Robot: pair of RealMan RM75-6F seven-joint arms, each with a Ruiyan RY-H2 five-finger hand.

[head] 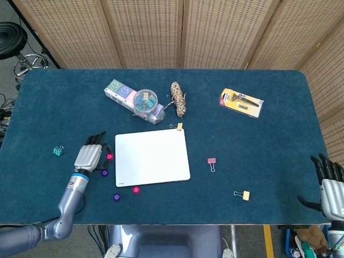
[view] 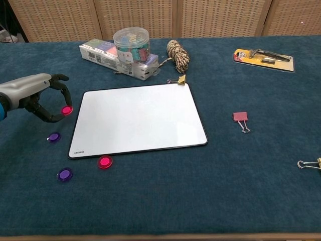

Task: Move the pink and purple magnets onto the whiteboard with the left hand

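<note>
Starting with the head view: whiteboard point(head: 152, 158) carries no magnets, so nothing is placed yet. Left hand point(head: 89, 158) sits just left of the board with a pink magnet point(head: 109, 156) at its fingertips; a purple magnet point(head: 104, 172) lies on the cloth just below the hand, another purple one point(head: 116, 197) and a second pink one point(head: 136, 190) lie near the board's lower-left corner, both off it. Right hand point(head: 332, 188) is at the right table edge, fingers spread, holding nothing. Chest view: left hand point(view: 35, 96) pinches the pink magnet point(view: 66, 110) between thumb and finger, apparently lifted off the cloth, just short of the board's point(view: 138, 118) left edge. Judgement: first magnet grasped, not placed; three more still to go.
</note>
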